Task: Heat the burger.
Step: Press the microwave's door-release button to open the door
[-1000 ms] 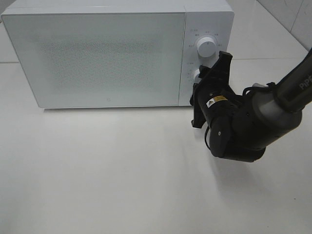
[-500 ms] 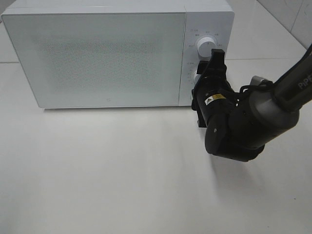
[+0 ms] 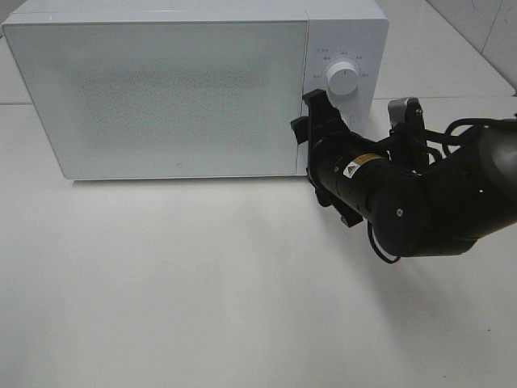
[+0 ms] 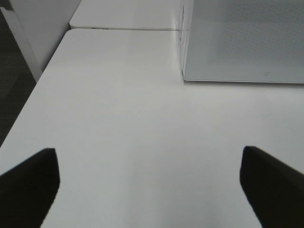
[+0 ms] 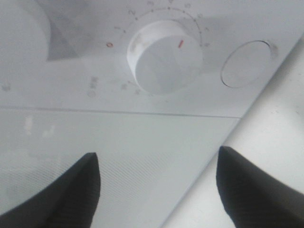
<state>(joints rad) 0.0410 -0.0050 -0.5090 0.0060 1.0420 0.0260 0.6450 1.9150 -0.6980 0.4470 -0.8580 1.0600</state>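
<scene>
The burger is seen in no view; the microwave door (image 3: 161, 89) is shut. The right tool (image 5: 156, 159) is held open and empty before a dial (image 5: 166, 57), the left tool (image 4: 148, 152) open above the surface (image 4: 133, 118). A soft, light burger is judged best taken gently across its bun.

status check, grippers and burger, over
Left gripper open, empty, over the table. Right gripper open, empty, facing the lower dial. Burger not in view; microwave door shut. No obstruction seen.
</scene>
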